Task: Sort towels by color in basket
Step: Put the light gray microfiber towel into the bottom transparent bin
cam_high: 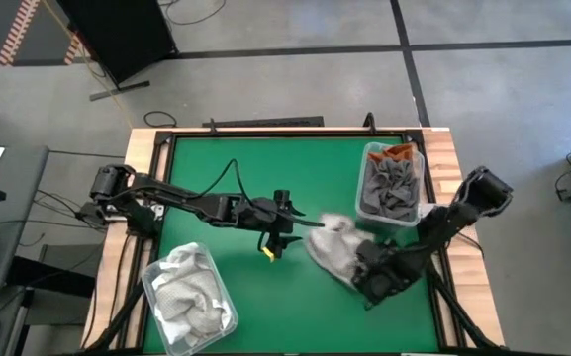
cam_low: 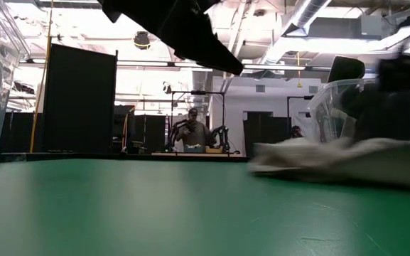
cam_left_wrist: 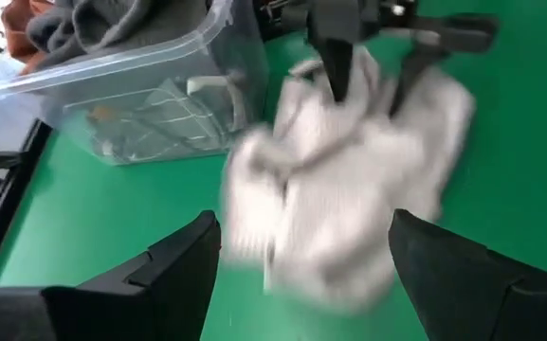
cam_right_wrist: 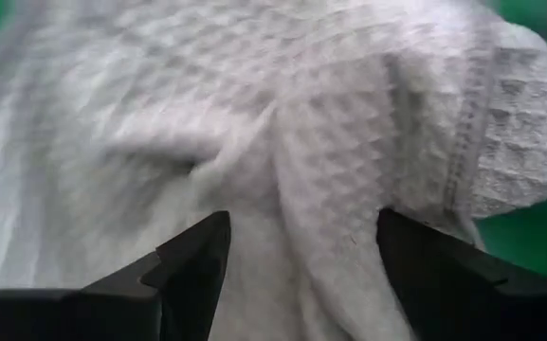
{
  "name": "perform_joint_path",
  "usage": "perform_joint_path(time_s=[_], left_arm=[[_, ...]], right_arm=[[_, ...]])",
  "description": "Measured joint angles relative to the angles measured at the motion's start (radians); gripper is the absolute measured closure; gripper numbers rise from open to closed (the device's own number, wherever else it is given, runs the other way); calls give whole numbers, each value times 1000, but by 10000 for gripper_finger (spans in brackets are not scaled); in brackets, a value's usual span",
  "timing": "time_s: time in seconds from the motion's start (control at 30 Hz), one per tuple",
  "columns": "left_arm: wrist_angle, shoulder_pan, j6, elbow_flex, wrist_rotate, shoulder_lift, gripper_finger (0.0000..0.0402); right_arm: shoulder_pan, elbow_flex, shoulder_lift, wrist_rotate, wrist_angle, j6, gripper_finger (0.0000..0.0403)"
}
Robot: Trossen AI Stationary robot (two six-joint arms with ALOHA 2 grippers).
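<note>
Sorting looks nearly finished: grey and rust-orange towels (cam_high: 392, 186) fill the clear bin (cam_high: 419, 188) at the table's right edge, pale ones (cam_high: 188, 297) fill the bin (cam_high: 156, 316) at the front left, and one white waffle-weave towel (cam_high: 333, 247) lies crumpled on the green mat (cam_high: 236, 178), between the arms. Its long axis seems to run diagonally, from the table's middle toward the front right. The left gripper (cam_left_wrist: 301, 256) hovers just beside it, fingers apart, holding nothing. The right gripper (cam_right_wrist: 301, 251) presses down on it with fingers spread, not clamped.

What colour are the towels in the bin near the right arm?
Mostly dark grey towels, one rust-orange; clearest in the high view.
</note>
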Motion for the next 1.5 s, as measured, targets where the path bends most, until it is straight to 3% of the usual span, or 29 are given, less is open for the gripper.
perform_joint_path(time_s=[0.3, 0.4, 0.67, 0.83, 0.97, 1.23, 1.37, 1.5], left_arm=[[17, 15, 1, 1, 79, 49, 108], [-9, 15, -3, 2, 101, 88, 108], [22, 40, -72, 2, 106, 182, 108], [70, 62, -121, 2, 223, 238, 108], [99, 66, -109, 5, 234, 281, 102], [-94, 67, -43, 142, 254, 397, 94], [-240, 66, -33, 236, 265, 448, 129], [-316, 53, 18, 284, 270, 463, 222]], right_arm=[[-250, 0, 2, 41, 726, -646, 101], [-264, 17, -1, 35, 839, -776, 101], [-172, 134, -8, 32, 619, -785, 101], [-93, 219, -8, 53, 453, -740, 101], [-41, 279, -8, 100, 371, -730, 101], [7, 344, -8, 173, 311, -738, 101], [12, 346, -8, 179, 310, -737, 101], [15, 346, -8, 188, 312, -737, 101]])
